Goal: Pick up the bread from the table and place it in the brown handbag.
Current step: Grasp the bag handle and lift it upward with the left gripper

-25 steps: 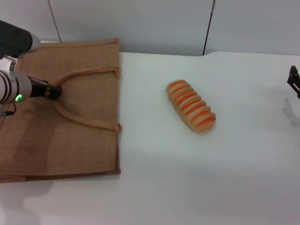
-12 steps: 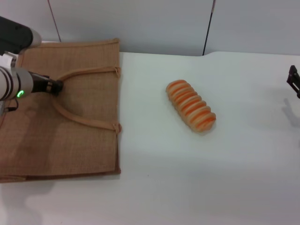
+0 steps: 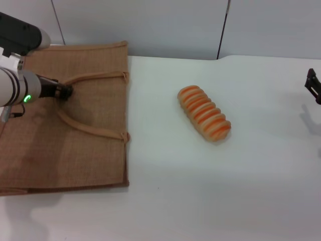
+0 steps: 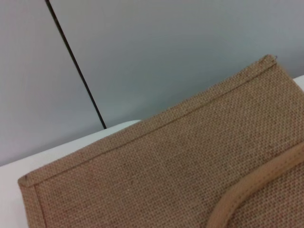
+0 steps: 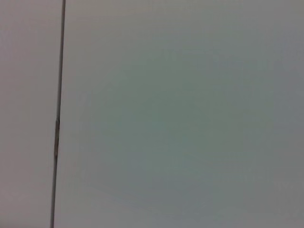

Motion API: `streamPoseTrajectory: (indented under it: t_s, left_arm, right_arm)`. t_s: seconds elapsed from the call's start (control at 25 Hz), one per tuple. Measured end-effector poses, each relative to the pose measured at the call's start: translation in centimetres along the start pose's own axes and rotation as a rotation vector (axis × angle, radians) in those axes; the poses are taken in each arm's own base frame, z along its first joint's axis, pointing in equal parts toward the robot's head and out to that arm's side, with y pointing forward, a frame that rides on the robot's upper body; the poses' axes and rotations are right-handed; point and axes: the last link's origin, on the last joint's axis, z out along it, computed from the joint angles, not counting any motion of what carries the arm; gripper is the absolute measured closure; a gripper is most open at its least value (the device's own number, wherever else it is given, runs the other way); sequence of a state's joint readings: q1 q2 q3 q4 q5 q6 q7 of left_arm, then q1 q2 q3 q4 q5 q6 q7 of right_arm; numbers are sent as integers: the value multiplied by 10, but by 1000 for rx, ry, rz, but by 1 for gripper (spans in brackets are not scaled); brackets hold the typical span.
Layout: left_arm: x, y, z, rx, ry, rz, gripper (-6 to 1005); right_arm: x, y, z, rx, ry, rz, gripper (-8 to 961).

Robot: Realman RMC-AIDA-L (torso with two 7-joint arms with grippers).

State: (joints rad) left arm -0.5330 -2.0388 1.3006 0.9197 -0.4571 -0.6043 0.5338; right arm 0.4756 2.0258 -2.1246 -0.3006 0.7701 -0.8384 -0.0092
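The bread [image 3: 204,113], a pale loaf with orange stripes, lies alone on the white table [image 3: 210,191], right of centre. The brown handbag [image 3: 95,150] lies flat at the left, its opening edge toward the bread; its weave also shows in the left wrist view [image 4: 190,156]. My left gripper [image 3: 64,91] is over the bag, part open at the bend of its arched handle [image 3: 95,78]. My right gripper [image 3: 313,85] shows only as a dark piece at the far right edge, well away from the bread.
A pale wall with a dark seam [image 3: 222,30] rises behind the table's far edge. The right wrist view shows only that wall. White tabletop lies between the bag and the bread and in front of both.
My left gripper has moved a little right and toward the back over the bag, but the handle's bend has not shifted with it. The bread and the right arm have not moved.
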Motion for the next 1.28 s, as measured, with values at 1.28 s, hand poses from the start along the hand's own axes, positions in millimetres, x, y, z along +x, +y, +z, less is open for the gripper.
streamPoseTrajectory:
  t_s: [1.28]
  left_arm:
    - [-11,-3,4,7,-25,-14,654]
  right_arm:
    - [0,-1,0,2,2,2,91]
